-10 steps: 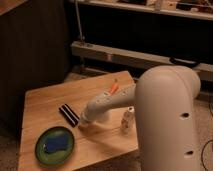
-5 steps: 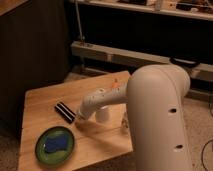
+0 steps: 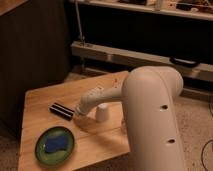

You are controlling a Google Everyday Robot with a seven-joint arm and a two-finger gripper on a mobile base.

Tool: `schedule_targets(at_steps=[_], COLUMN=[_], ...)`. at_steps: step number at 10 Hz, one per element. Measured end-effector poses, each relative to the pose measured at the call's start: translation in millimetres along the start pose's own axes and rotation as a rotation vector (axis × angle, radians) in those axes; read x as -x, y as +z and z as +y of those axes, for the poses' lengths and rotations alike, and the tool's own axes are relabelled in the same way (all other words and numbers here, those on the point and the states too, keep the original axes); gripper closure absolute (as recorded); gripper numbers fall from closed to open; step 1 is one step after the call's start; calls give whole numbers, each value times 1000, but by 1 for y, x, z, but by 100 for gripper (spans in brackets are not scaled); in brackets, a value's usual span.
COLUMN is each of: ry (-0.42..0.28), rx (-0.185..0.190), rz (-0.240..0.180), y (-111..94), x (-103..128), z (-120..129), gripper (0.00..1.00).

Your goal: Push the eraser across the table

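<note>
- Gripper [image 3: 78, 113] is held just at 3 o'clock of eraser [image 3: 61, 110]; open/shut can't be told.
- Push step judged in hand; next, eraser to be slid twd 9 o'clock.

My gripper [image 3: 79, 114] is low over the table [image 3: 40, 100], just right of the eraser [image 3: 61, 110]; a cup [image 3: 102, 113] stands to its right; a plate [image 3: 69, 149] lies at the front left, a sponge [image 3: 56, 144] on it.
</note>
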Motion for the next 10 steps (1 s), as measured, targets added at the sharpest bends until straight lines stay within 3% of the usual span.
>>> schedule_targets(at_steps=[6,10], ry=[-10,-23], rx=[-13,7], rz=[-35,-55], y=[2,10], x=[23,39], z=[-18,-27], gripper=[97,97])
